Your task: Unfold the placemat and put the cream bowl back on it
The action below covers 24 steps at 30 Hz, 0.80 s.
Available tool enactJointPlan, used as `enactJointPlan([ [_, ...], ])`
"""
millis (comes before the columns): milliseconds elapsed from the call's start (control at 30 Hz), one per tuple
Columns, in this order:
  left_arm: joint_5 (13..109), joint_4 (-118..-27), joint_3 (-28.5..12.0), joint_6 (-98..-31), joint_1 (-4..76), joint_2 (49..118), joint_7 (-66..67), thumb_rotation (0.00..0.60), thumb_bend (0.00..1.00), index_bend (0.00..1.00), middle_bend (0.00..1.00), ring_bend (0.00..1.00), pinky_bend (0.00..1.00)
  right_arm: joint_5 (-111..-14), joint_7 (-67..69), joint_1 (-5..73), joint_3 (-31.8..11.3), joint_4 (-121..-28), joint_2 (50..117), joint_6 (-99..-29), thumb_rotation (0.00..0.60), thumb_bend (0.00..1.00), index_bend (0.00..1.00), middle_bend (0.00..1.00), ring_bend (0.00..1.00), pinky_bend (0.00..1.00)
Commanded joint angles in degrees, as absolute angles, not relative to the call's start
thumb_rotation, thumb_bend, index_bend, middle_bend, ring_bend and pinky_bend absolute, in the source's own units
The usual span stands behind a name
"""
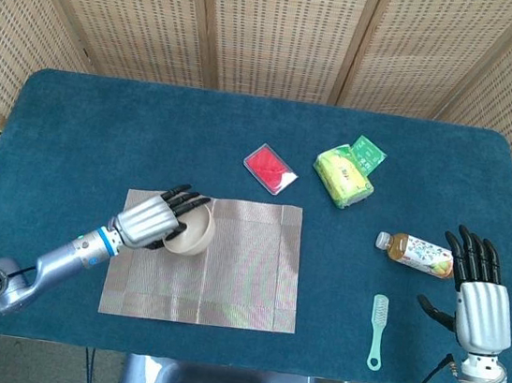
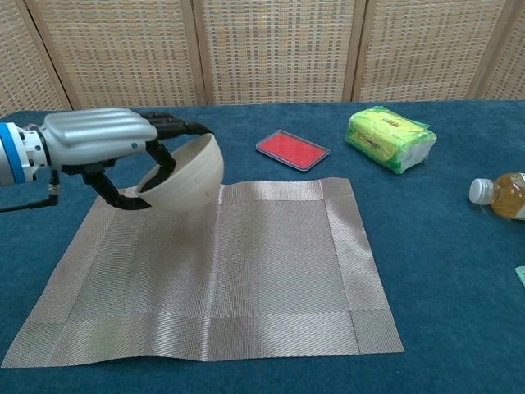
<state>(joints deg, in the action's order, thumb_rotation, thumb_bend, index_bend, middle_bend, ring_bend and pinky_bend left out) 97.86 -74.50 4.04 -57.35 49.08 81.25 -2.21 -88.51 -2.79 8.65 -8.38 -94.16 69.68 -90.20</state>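
Note:
The woven placemat (image 1: 226,273) (image 2: 271,271) lies spread flat on the blue table. My left hand (image 1: 150,219) (image 2: 98,139) holds the cream bowl (image 1: 192,231) (image 2: 190,174) by its rim, fingers inside and thumb outside. The bowl is tilted and hangs above the mat's far left part. My right hand (image 1: 479,301) stays at the near right with its fingers spread and nothing in it; the chest view does not show it.
A red flat case (image 1: 269,168) (image 2: 292,149) and a green-yellow packet (image 1: 345,174) (image 2: 389,138) lie beyond the mat. A tea bottle (image 1: 413,252) (image 2: 500,195) lies on its side at the right, next to my right hand. A mint toothbrush (image 1: 377,331) is near the front edge.

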Motion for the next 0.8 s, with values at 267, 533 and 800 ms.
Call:
enactJointPlan([
  [267,90.1,-91.7,3.1,-41.2,53.6,76.7,25.6,0.600,0.40,0.70,0.00,0.00,0.00,-88.5,-2.1,8.4,-8.5,-94.4,69.2,-90.6,0.600,0.00,0.00,0.00,0.00,0.00],
  [533,84.7,-90.8,2.1,-39.4,53.2,79.0,32.5,0.600,0.40,0.69,0.00,0.00,0.00,-88.5,-2.1,8.5,-8.4,-94.5,69.2,-90.3,0.600,0.00,0.00,0.00,0.00,0.00],
  [800,80.7,-89.5,1.1,-38.5,54.0,81.9,37.5,0.600,0.40,0.67,0.00,0.00,0.00,-88.4,-2.2,8.5,-8.5,-94.5,69.2,-90.3,0.600,0.00,0.00,0.00,0.00,0.00],
])
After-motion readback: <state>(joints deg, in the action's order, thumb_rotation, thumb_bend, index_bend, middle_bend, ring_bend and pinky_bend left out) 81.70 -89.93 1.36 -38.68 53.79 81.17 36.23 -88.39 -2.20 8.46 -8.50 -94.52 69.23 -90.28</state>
